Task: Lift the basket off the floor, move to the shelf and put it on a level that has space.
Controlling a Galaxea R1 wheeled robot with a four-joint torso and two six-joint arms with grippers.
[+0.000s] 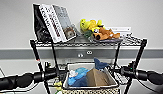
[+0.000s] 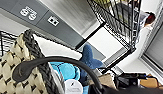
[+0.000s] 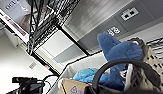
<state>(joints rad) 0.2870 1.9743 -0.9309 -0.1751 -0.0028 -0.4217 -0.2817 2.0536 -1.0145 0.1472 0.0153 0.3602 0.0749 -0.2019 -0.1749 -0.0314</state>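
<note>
The beige woven basket (image 1: 92, 90) hangs between my two arms in front of the shelf (image 1: 34, 50), with blue plush (image 1: 77, 76) and a brown box (image 1: 97, 77) above its rim. My left gripper (image 1: 57, 72) is at its left side and my right gripper (image 1: 122, 70) at its right side. In each wrist view a dark basket handle (image 2: 47, 62) (image 3: 122, 63) arches up and runs into the gripper, beside the woven wall (image 2: 12, 72) (image 3: 152, 60). The basket sits at the height of a wire-grid level (image 1: 121, 78) under the top tier; I cannot tell whether it rests on it.
The top tier (image 1: 132, 41) carries leaning books (image 1: 55, 22) and plush toys (image 1: 99, 31). Behind the shelf stands a light wall with a grey band and sockets (image 1: 84, 53). Black posts (image 1: 140, 53) flank the basket on both sides.
</note>
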